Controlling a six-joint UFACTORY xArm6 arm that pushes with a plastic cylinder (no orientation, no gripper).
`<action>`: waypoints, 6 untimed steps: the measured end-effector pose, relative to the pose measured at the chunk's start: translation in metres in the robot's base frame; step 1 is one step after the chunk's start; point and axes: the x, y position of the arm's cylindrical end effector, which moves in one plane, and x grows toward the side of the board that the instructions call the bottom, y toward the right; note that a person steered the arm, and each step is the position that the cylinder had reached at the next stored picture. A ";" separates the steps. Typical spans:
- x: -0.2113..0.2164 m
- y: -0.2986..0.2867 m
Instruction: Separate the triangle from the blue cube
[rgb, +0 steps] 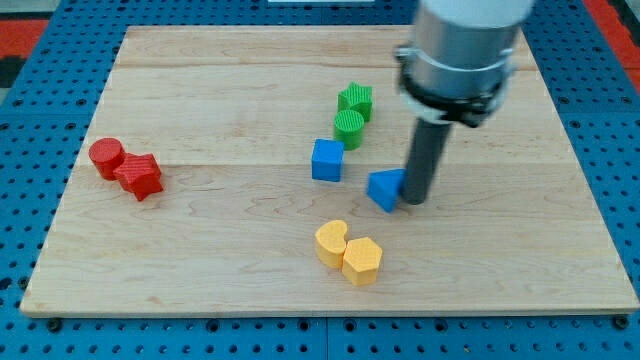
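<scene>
My tip touching blue triangle, blue cube nearby

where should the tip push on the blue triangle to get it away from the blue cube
No grip here, only a push. My tip sits at the blue triangle's right side, which would drive it toward the blue cube. Better to come round to its upper-left face, the side facing the cube, and push toward the view's lower right.

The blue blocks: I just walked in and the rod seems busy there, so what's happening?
My tip rests against the right side of the blue triangle, placed to push it. The blue cube sits apart to its upper left, with a visible gap between them. The green, red and yellow blocks lie untouched.
</scene>
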 end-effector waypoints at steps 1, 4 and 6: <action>0.017 -0.050; -0.008 -0.068; 0.027 -0.059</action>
